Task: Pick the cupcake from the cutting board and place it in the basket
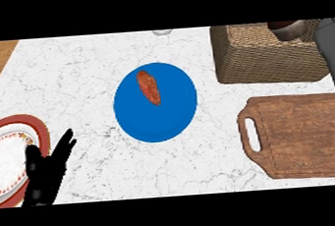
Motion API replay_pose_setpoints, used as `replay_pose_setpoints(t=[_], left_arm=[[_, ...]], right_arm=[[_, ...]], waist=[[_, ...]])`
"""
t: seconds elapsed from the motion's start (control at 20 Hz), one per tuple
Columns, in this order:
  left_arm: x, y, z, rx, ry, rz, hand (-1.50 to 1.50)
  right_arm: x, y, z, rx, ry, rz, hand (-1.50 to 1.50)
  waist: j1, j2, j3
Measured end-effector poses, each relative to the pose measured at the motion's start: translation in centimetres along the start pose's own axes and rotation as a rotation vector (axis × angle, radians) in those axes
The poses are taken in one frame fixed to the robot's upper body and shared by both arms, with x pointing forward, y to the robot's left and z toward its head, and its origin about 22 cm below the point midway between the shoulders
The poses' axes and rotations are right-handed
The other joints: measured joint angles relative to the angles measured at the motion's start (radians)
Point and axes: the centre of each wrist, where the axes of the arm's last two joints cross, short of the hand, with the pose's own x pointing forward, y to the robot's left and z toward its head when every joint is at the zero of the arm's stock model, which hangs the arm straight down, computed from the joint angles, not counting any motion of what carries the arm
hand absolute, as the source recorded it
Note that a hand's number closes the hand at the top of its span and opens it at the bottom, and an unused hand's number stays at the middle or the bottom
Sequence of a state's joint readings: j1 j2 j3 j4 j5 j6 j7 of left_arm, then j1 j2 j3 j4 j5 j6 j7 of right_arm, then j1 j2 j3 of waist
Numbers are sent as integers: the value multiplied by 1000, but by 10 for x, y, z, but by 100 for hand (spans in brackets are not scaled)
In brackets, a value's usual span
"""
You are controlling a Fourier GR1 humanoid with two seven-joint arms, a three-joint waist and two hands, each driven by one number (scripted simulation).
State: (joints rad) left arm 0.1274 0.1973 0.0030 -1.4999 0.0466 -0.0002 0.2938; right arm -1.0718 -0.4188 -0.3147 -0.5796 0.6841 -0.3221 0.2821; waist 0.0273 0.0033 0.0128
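The wooden cutting board [303, 140] lies at the lower right with nothing on it. The wicker basket [264, 54] stands at the upper right. My right forearm runs up the right edge, and my right hand [295, 29] hangs over the basket's far side, partly cut off at the top. It has let go of a small brownish thing, the cupcake [279, 26], which shows over the basket. My left hand [47, 170] rests open at the lower left, fingers up.
A blue plate [156, 120] with a reddish-brown sausage-like food [149, 86] sits mid-counter. A red-rimmed white plate [7, 160] lies at the left edge beside my left hand. A small glass object [163, 32] shows at the far edge.
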Motion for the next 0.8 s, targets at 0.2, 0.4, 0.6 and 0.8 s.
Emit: replay_pose_setpoints(t=[0.2,0.4,0.6,0.8], left_arm=[[-2,2,1,-2,-11,-3,0],[-3,2,-1,3,-5,-5,0],[-4,7,1,9,-6,1,0],[-6,4,2,21,-7,2,0]], right_arm=[[-13,-7,-6,-7,-33,41,-150],[-18,-20,-11,-26,-49,16,-150],[-19,-34,-15,-70,-44,-57,-150],[-26,-60,-23,-115,1,-124,-150]], waist=[[-2,-2,0],[-6,-5,2],[-12,-8,1],[-17,-10,0]])
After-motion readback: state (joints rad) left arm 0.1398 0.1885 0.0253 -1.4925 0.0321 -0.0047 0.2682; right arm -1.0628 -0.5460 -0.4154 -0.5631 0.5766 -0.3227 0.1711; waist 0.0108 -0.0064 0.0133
